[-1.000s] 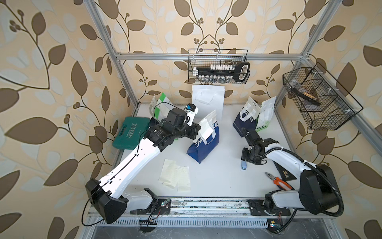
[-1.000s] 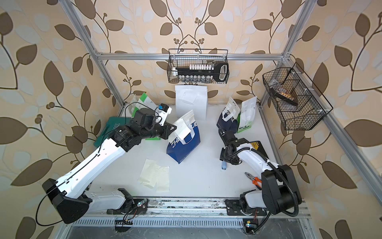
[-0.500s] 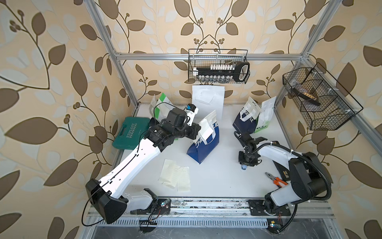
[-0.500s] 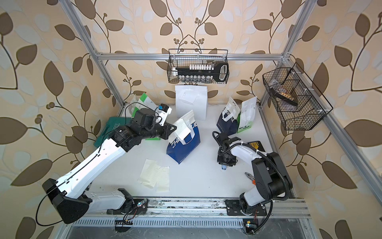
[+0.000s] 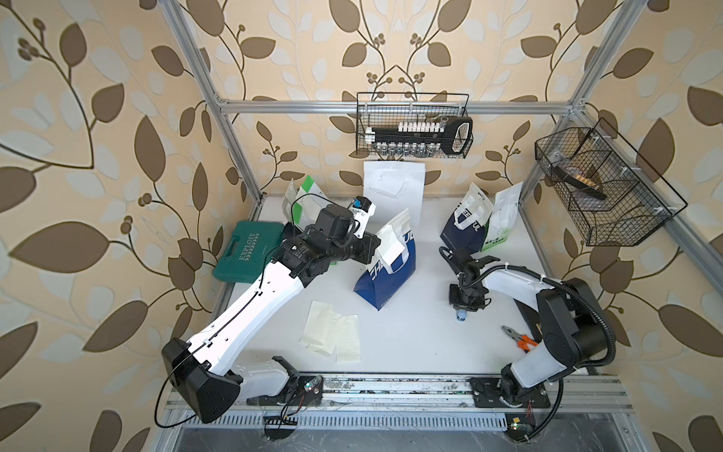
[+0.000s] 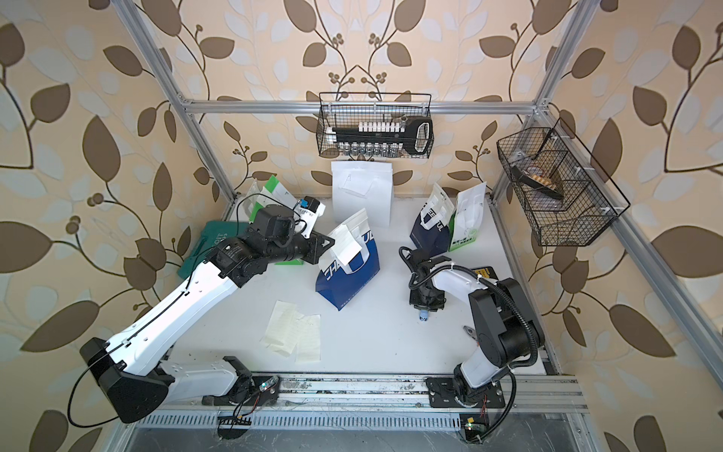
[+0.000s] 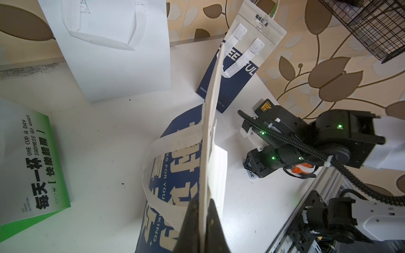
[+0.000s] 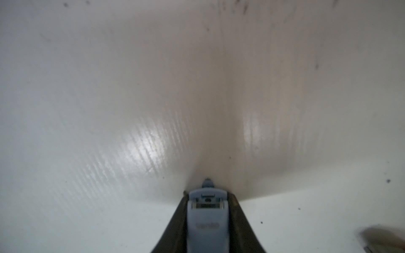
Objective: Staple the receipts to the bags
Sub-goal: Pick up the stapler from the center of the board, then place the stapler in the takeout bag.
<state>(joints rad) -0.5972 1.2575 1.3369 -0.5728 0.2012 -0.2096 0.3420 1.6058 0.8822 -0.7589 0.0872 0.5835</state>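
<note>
Two grips set: left gripper (image 7: pixel 202 203) pinches receipt (image 7: pixel 219 173) to blue bag (image 5: pixel 389 274) flap; right gripper (image 8: pixel 207 195) clamps light-blue stapler (image 8: pixel 207 223) on table (image 8: pixel 109 109). Next, bring stapler to flap.

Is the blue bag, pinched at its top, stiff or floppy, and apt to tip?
Probably stiff: the blue bag shows flat panels while leaning. Likely light and tippy: it leans, propped only by the left end effector.

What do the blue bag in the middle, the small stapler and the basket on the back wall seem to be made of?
The blue bag is likely paper with a smooth print; it keeps sharp folds. The stapler looks like matte light-blue plastic, moulded. The wire basket is probably black-coated metal: a thin open grid.
</note>
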